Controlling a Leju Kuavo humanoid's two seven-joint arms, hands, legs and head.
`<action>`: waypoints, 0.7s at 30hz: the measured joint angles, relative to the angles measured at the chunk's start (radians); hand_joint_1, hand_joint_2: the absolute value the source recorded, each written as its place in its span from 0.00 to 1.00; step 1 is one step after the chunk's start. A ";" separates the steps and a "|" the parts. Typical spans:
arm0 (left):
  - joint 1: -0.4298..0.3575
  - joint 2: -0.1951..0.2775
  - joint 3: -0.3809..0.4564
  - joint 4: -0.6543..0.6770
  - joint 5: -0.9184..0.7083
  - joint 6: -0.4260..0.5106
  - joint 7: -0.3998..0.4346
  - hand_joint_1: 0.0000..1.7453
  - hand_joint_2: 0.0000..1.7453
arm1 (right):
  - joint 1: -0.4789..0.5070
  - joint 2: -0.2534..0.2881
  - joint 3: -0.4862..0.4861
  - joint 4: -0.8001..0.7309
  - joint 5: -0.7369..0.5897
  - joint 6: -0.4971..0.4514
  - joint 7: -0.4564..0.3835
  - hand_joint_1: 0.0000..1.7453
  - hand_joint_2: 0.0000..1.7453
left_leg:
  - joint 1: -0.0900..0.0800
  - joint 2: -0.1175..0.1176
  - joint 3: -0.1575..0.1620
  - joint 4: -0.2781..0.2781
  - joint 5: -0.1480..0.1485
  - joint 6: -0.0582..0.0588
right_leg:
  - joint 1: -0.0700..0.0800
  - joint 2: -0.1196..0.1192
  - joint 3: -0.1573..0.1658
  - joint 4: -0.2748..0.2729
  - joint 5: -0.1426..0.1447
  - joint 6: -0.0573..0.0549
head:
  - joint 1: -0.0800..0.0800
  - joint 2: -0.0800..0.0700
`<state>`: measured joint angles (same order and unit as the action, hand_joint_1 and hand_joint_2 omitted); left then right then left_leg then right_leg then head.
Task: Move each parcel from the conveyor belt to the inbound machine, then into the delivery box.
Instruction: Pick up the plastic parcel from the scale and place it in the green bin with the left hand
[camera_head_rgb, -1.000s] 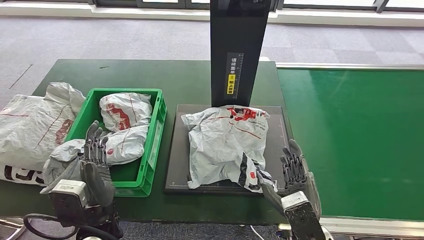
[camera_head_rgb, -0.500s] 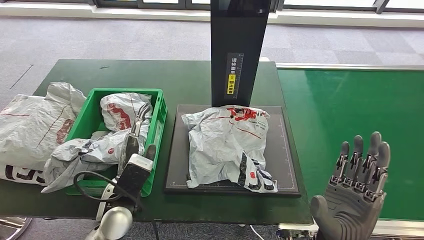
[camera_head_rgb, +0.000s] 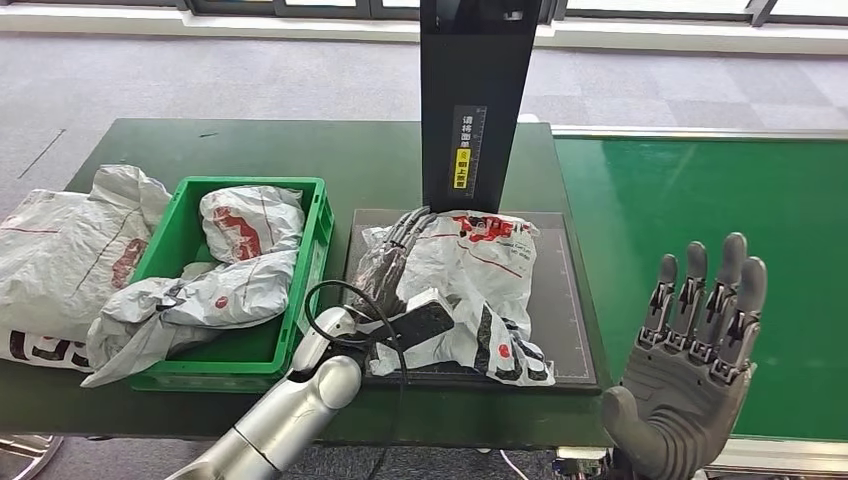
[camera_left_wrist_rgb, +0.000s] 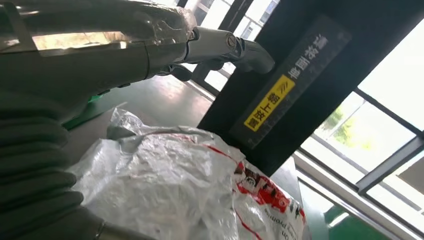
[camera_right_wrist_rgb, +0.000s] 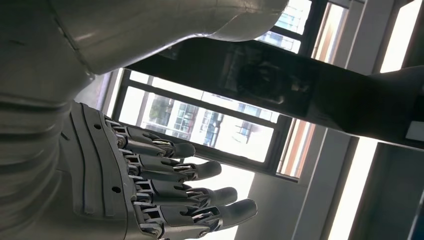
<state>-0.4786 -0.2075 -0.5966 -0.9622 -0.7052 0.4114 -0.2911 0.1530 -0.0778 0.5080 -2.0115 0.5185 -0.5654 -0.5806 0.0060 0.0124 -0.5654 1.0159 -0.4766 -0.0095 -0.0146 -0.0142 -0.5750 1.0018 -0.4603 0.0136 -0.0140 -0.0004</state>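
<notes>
Leftmost, loose parcels (camera_head_rgb: 60, 250) lie at nine o'clock beside the green delivery box (camera_head_rgb: 310, 270), which holds two more. Centrally, the soft, crinkled poly-bag parcel (camera_head_rgb: 470, 290) rests on the inbound machine (camera_head_rgb: 560, 300); it looks light and slippery, best gathered by a bunched fold. The left hand (camera_head_rgb: 390, 265) lies on its nine o'clock edge, grip unclear. At four o'clock, the right hand (camera_head_rgb: 700, 350) is splayed, empty.

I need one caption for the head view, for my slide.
Left hand reaches over the parcel on the scanner plate.
</notes>
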 joint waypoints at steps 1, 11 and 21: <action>-0.006 -0.005 -0.005 0.016 -0.001 0.001 0.000 0.00 1.00 | -0.001 0.001 0.000 0.000 0.000 0.000 0.000 0.00 1.00 | 0.000 0.000 0.000 0.000 0.000 0.000 | 0.000 0.000 0.000 0.000 0.000 0.000 | 0.000 0.000; -0.080 -0.094 -0.124 0.249 -0.127 0.066 0.057 0.00 1.00 | -0.006 0.006 0.006 0.000 -0.002 0.034 -0.003 0.00 1.00 | -0.001 -0.001 -0.001 0.000 0.000 0.000 | 0.000 -0.001 -0.001 0.000 0.000 0.000 | 0.000 0.000; -0.113 -0.130 -0.230 0.438 -0.190 -0.322 0.110 0.29 1.00 | -0.060 0.039 0.018 0.008 -0.034 0.157 0.002 0.00 1.00 | 0.000 -0.002 0.000 0.000 0.000 0.000 | 0.000 -0.002 0.001 0.000 0.000 0.000 | 0.000 0.000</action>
<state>-0.5916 -0.3379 -0.8270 -0.5241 -0.8947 0.0895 -0.1813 0.0929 -0.0389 0.5261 -2.0040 0.4850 -0.4085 -0.5790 0.0063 0.0106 -0.5652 1.0156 -0.4763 -0.0094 -0.0144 -0.0162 -0.5737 1.0023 -0.4606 0.0136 -0.0138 -0.0004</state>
